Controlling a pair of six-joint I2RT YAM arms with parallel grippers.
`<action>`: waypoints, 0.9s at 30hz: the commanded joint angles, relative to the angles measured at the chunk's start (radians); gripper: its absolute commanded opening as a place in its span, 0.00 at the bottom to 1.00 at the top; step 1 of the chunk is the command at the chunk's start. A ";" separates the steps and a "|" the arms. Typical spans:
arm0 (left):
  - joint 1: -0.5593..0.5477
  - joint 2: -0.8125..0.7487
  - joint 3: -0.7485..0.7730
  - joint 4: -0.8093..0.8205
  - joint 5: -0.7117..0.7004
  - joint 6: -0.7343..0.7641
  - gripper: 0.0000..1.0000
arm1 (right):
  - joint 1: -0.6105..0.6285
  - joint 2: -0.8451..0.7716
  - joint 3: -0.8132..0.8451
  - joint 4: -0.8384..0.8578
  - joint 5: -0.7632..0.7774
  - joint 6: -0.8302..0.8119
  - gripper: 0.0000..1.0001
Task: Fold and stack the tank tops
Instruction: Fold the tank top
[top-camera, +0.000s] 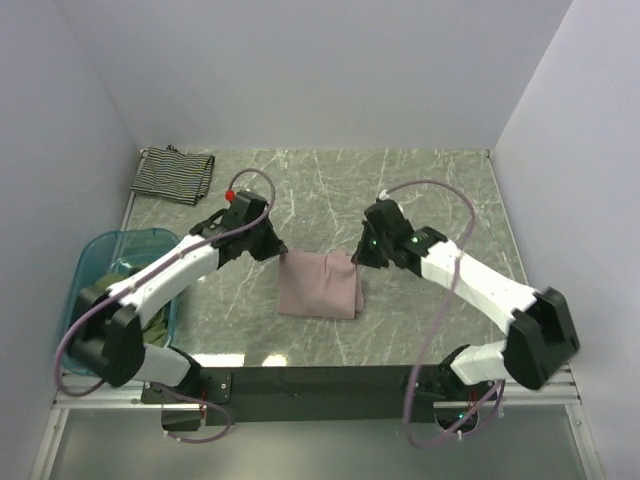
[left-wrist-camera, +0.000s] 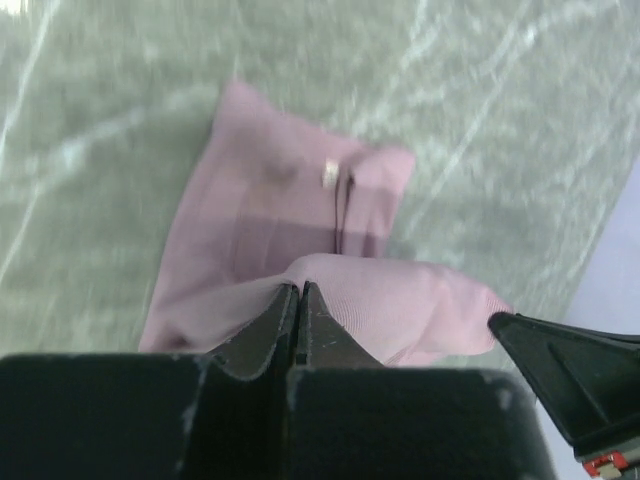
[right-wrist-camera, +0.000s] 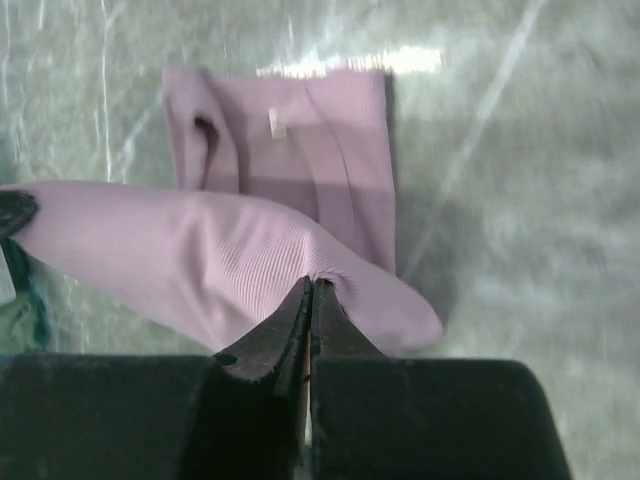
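Nearest the arm bases, at the left, the olive-green tank top (top-camera: 157, 325) is lying in the blue tub (top-camera: 100, 250). In the middle of the bench (top-camera: 450, 200), the mauve-pink tank top (top-camera: 318, 290) is sitting partly folded, with its far edge being held up. The left tool (left-wrist-camera: 298, 290) and right tool (right-wrist-camera: 308, 285) are each pinching tight on 1 far corner. The cloth is looking light, limp and stretchy, so it is probably sagging between the 2 grips, and the corners and hems are offering the surest hold. Farthest away, the striped tank top (top-camera: 173, 174) is resting folded in the back-left corner.
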 joint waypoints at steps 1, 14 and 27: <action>0.058 0.124 0.070 0.149 0.052 0.031 0.01 | -0.068 0.121 0.114 0.123 -0.109 -0.087 0.00; 0.183 0.425 0.280 0.289 0.158 0.050 0.48 | -0.208 0.477 0.350 0.143 -0.134 -0.163 0.42; 0.147 0.201 0.204 0.100 0.075 0.180 0.44 | -0.104 0.255 0.150 0.127 -0.006 -0.143 0.47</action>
